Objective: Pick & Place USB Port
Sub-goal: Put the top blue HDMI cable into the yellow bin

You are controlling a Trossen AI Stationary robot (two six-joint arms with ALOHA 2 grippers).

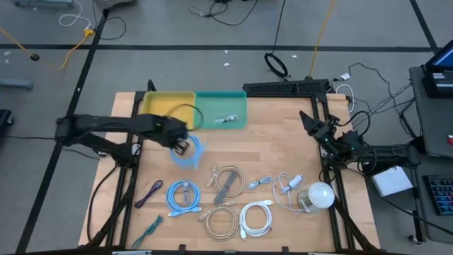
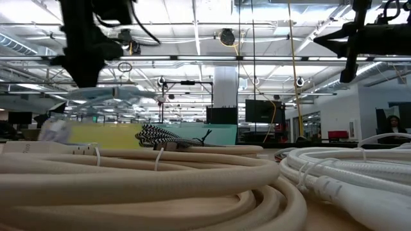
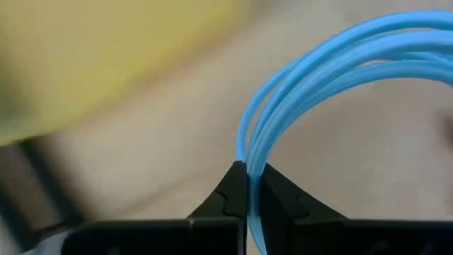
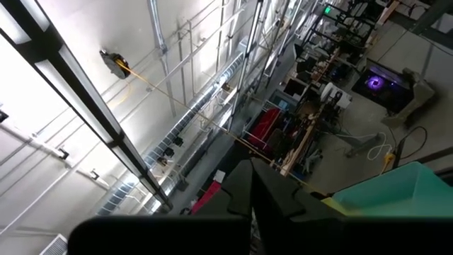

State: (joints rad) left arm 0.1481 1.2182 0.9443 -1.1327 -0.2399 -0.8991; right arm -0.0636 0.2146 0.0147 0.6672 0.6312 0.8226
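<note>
My left gripper (image 1: 181, 144) hangs over the table's far left part, just in front of the yellow bin (image 1: 168, 105), and is shut on a coil of light blue cable (image 1: 192, 153). In the left wrist view the coil (image 3: 333, 64) arcs away from my fingertips. The green bin (image 1: 221, 110) beside the yellow one holds a small grey cable (image 1: 226, 119). My right gripper (image 1: 311, 122) stays shut and empty at the table's right edge, pointing up and away (image 4: 252, 176). My left gripper pinches several strands of the blue coil's loop (image 3: 249, 152) between its two fingers (image 3: 228, 190). The fingers come from above, pointing steeply down, and lie across the strands. The coil (image 2: 112, 93) hangs beside and below the fingers, seemingly clear of the table.
Several coiled cables lie on the near half of the table: a blue one (image 1: 184, 197), a beige one (image 1: 221, 221), a white one (image 1: 256, 218) and a braided one (image 1: 228, 183). A purple cable (image 1: 148, 193), a teal cable (image 1: 150, 228) and a white round thing (image 1: 316, 195) lie nearby.
</note>
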